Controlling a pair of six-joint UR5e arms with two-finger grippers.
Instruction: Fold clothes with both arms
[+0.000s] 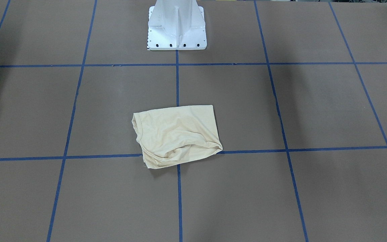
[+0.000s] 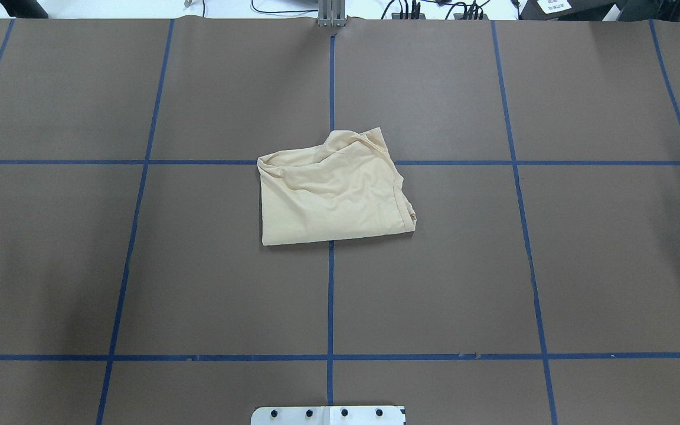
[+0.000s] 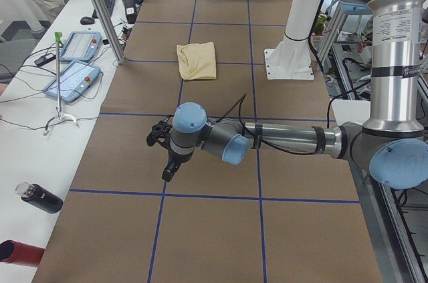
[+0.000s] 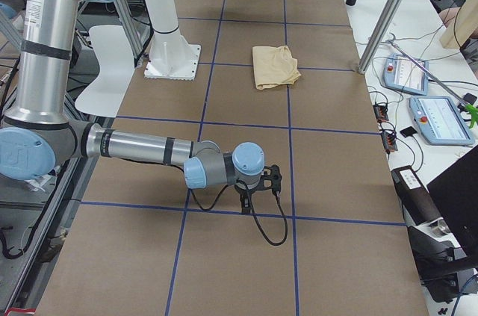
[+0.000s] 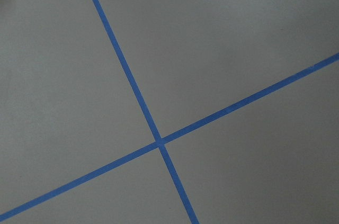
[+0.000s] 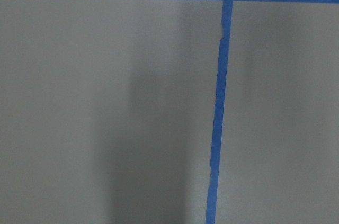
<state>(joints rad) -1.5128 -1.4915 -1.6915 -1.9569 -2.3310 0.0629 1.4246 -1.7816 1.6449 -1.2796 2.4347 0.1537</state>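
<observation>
The clothes are one pale cream-yellow shirt (image 1: 176,134) lying folded into a rough rectangle at the table's middle, with wrinkles along one edge (image 2: 334,198). No print shows. It looks small and far in the left side view (image 3: 196,61) and the right side view (image 4: 275,66). Both arms hover low over the table's ends, far from the shirt. The left gripper (image 3: 170,172) and the right gripper (image 4: 245,204) point down at bare table; both are wide open. Both wrist views show brown surface and blue tape, with a white corner past the table edge in the left one.
A white pedestal (image 1: 176,30) stands at the robot side of the brown table (image 2: 139,265), which is gridded with blue tape. Teach pendants (image 3: 73,62) and cables lie on a side bench beside a metal post (image 3: 100,12). A dark bottle (image 3: 40,197) lies there too.
</observation>
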